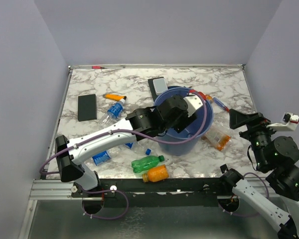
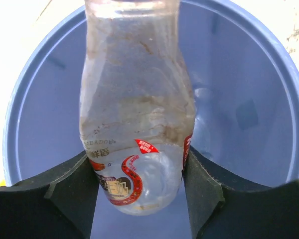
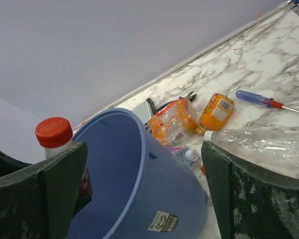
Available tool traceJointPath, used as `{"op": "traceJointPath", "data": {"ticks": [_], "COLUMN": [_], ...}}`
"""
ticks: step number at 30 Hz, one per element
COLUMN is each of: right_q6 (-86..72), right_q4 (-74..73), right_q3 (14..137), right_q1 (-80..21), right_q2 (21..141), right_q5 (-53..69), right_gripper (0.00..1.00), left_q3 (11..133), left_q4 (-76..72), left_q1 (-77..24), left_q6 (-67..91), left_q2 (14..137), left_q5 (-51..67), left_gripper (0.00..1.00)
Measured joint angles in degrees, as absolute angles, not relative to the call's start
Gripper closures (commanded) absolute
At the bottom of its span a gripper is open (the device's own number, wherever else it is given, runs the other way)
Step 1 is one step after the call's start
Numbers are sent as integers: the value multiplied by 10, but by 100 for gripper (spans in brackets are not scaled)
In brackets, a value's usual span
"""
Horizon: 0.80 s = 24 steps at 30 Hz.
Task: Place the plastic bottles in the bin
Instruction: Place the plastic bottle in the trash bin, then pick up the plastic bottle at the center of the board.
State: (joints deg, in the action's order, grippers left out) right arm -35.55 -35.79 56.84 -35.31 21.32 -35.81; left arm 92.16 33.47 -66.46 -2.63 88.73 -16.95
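My left gripper (image 1: pixel 188 110) reaches over the blue bin (image 1: pixel 182 142) and is letting go of a clear bottle (image 1: pixel 193 102) with a red cap. In the left wrist view the gripper (image 2: pixel 139 172) is around the bottle (image 2: pixel 134 99) near its red-labelled base, hanging above the bin's inside (image 2: pixel 239 109). My right gripper (image 1: pixel 237 119) is open and empty, right of the bin. Its wrist view shows the gripper (image 3: pixel 143 149), the bin (image 3: pixel 154 199) and the red-capped bottle (image 3: pixel 54 132). A green bottle (image 1: pixel 147 163) and an orange bottle (image 1: pixel 156 173) lie in front of the bin.
A blue-labelled clear bottle (image 1: pixel 114 110), an orange marker (image 1: pixel 114 96) and a flat black rectangle (image 1: pixel 87 107) lie left of the bin. An orange-labelled bottle (image 1: pixel 218 138) lies right of it. An orange bottle (image 3: pixel 172 119), a clear bottle (image 3: pixel 259 144) and a screwdriver (image 3: pixel 261 99) also lie right of it.
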Motion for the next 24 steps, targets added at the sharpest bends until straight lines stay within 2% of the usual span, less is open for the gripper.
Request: {"op": "traceJointPath", "data": {"ticks": [1,2,14,17,20,21,24], "right_q6": [-357,-358,-359,-358,-370,-380,-411], "right_q4": [-360,-362,-385,-388,-405,-415,-444], "right_q3": [567,566,570,578,595,601,619], "right_q1": [-353,-353,-353,-353,-353,-353,-353], "right_q2": [213,214,230,231,245,255,300], "right_q5": [-361,-364,-400,-400,-402,-404,-403], "right_gripper": [0,0,0,0,0,0,0], "left_q3": [922,922,919,861,813,806,792], "left_q4": [338,341,297,228,163,153,145], "left_q1": [-665,-665,-673,-672,-665,-652,-529], "left_q6": [-28,-28,-21,-15,5,17,98], "left_q2": [888,888,837,762,698,686,664], "left_q5": [-178,-188,-261,-323,-433,-450,-437], "left_gripper": [10,2,1,1,1,1,1]}}
